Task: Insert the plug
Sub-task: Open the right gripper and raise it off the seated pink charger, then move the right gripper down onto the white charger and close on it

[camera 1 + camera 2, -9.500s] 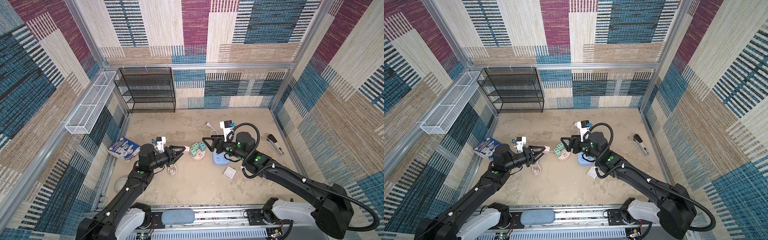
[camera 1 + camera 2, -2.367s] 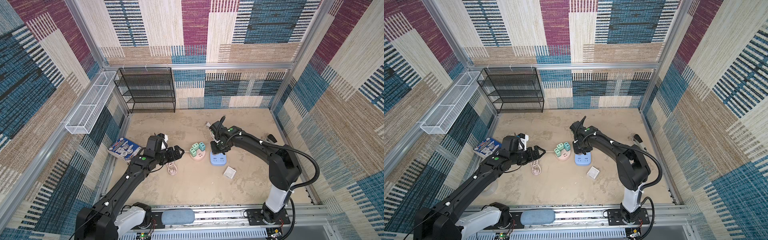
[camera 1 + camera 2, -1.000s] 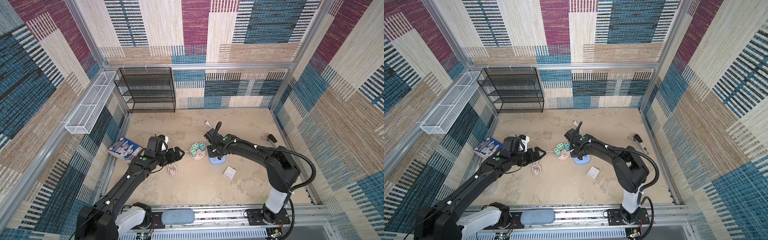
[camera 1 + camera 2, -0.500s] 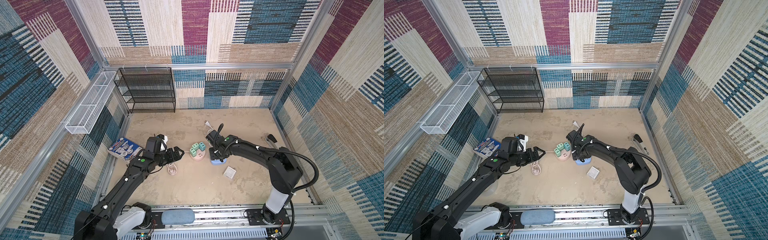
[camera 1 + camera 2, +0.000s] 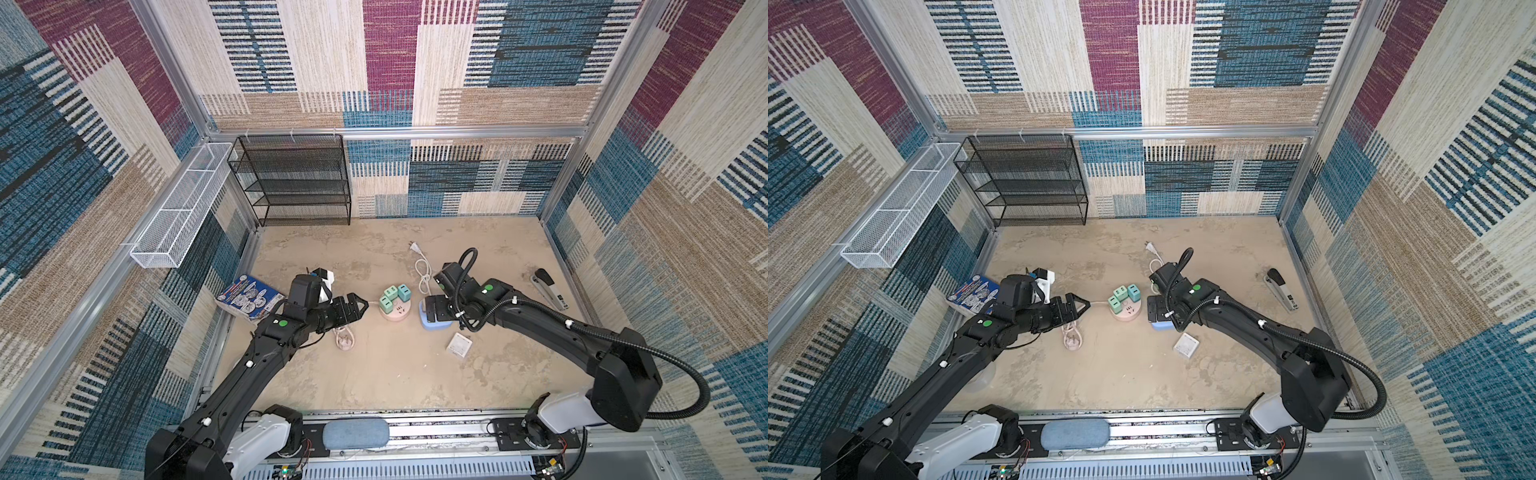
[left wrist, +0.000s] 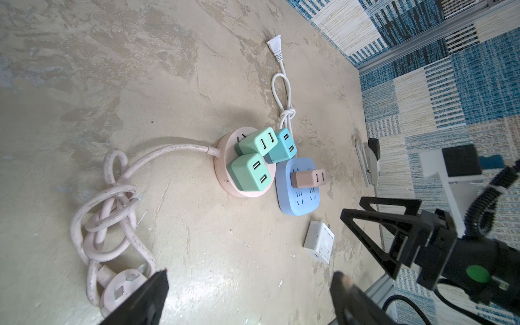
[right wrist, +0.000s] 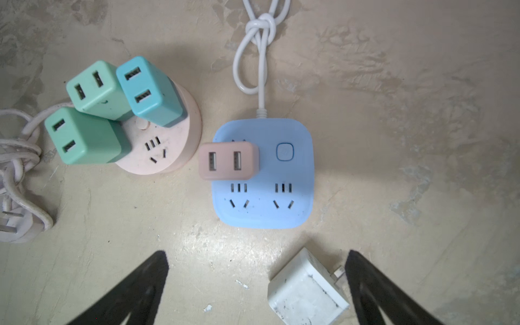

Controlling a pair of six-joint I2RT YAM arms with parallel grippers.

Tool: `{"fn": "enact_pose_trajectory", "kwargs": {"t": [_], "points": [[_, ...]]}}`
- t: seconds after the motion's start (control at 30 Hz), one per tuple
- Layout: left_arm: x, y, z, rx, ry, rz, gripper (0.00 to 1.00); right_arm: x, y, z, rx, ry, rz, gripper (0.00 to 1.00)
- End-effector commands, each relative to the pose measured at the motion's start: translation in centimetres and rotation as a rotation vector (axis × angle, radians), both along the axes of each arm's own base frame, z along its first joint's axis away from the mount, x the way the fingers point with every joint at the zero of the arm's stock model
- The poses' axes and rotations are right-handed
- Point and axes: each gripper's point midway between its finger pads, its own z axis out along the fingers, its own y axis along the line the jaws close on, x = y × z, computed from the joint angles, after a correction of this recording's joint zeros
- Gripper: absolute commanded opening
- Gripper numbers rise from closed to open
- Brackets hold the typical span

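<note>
My right fingers [image 7: 135, 287] have let go. A second ago they were nearly closed and pressed down on the blue power strip [image 7: 281, 208]; now they stand wide apart and lifted above it, with the pink plug [image 7: 228, 160] seated in its socket. The right arm [image 5: 540, 316], which earlier was held higher above the surface, now reaches lower, its wrist pointing down.
</note>
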Motion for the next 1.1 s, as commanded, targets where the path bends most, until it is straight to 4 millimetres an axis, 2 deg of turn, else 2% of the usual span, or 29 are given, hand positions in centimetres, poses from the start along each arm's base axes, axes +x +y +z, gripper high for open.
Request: {"fn": "enact_pose_trajectory", "kwargs": {"t": [0.0, 0.2, 0.27, 0.3, 0.37, 0.57, 0.63, 0.73, 0.93, 1.07], "points": [[0.2, -0.5, 0.3, -0.034, -0.012, -0.009, 0.95, -0.8, -1.4, -0.1, -0.016, 0.001, -0.047, 1.0], [0.2, -1.1, 0.0, -0.059, -0.008, -0.031, 0.96, -2.5, -4.0, 0.3, 0.029, -0.047, -0.175, 1.0], [0.3, -1.1, -0.1, -0.062, -0.012, -0.03, 0.96, -2.7, -5.1, 0.6, 0.084, -0.088, -0.261, 1.0], [0.3, -1.1, -0.2, -0.064, -0.009, -0.03, 0.95, -2.7, -5.0, 0.9, 0.141, -0.103, -0.272, 1.0], [0.3, -1.4, -0.4, -0.076, -0.002, -0.035, 0.95, -3.1, -5.2, 0.1, 0.202, -0.076, -0.31, 1.0], [0.1, -1.5, -0.6, -0.089, 0.01, -0.037, 0.94, -3.6, -6.3, -2.5, 0.148, -0.025, -0.376, 1.0], [0.1, -1.5, -0.6, -0.091, 0.01, -0.039, 0.94, -3.6, -5.3, -3.0, 0.19, -0.018, -0.346, 1.0], [0.1, -1.5, -0.6, -0.092, 0.013, -0.037, 0.94, -3.7, -5.0, -4.4, 0.189, 0.013, -0.346, 0.99], [0.2, -1.8, -0.8, -0.099, 0.024, -0.042, 0.93, -4.5, -5.2, -7.2, 0.135, 0.099, -0.362, 0.86], [0.1, -1.8, -0.9, -0.099, 0.026, -0.043, 0.93, -4.9, -5.3, -7.8, 0.12, 0.112, -0.363, 0.8]]}}
